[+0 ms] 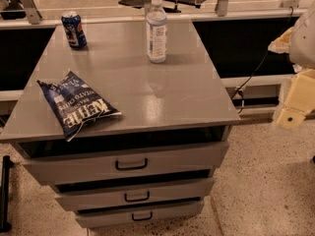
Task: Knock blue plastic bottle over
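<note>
The blue plastic bottle [156, 29] stands upright near the back middle of the grey cabinet top [162, 92]. It is tall and clear, with a white screw cap and a pale label. My gripper [294, 104] is at the far right edge of the view, off the cabinet's right side and higher than the top. It is well to the right of the bottle and apart from it.
A short blue soda can [74, 30] stands at the back left. A dark blue chip bag [76, 104] lies at the front left. The cabinet has three drawers [132, 164] with black handles. A black cable [256, 70] hangs by the right side.
</note>
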`<action>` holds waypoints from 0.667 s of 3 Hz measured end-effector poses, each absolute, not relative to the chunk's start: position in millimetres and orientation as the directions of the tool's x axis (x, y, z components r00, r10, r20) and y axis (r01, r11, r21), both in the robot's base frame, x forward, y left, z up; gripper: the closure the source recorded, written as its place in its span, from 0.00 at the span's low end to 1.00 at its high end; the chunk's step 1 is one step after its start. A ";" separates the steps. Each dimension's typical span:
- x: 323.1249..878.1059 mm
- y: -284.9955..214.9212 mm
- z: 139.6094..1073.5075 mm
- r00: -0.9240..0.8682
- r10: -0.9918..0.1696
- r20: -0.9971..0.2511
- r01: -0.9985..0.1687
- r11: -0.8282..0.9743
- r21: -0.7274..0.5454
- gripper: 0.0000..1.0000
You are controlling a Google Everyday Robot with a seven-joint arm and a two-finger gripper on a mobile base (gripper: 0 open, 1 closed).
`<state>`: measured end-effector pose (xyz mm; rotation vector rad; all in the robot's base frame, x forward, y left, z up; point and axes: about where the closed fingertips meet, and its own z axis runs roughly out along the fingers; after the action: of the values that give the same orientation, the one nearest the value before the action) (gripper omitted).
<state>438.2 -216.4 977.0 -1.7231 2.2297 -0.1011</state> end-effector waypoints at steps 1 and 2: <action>438.2 -216.4 977.0 -0.221 -0.953 -0.208 -0.930 0.270 -0.249 0.00; 451.5 -210.1 974.3 -0.206 -0.947 -0.247 -0.927 0.270 -0.261 0.00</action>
<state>451.5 -210.1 974.3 -1.7050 2.1918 -0.0785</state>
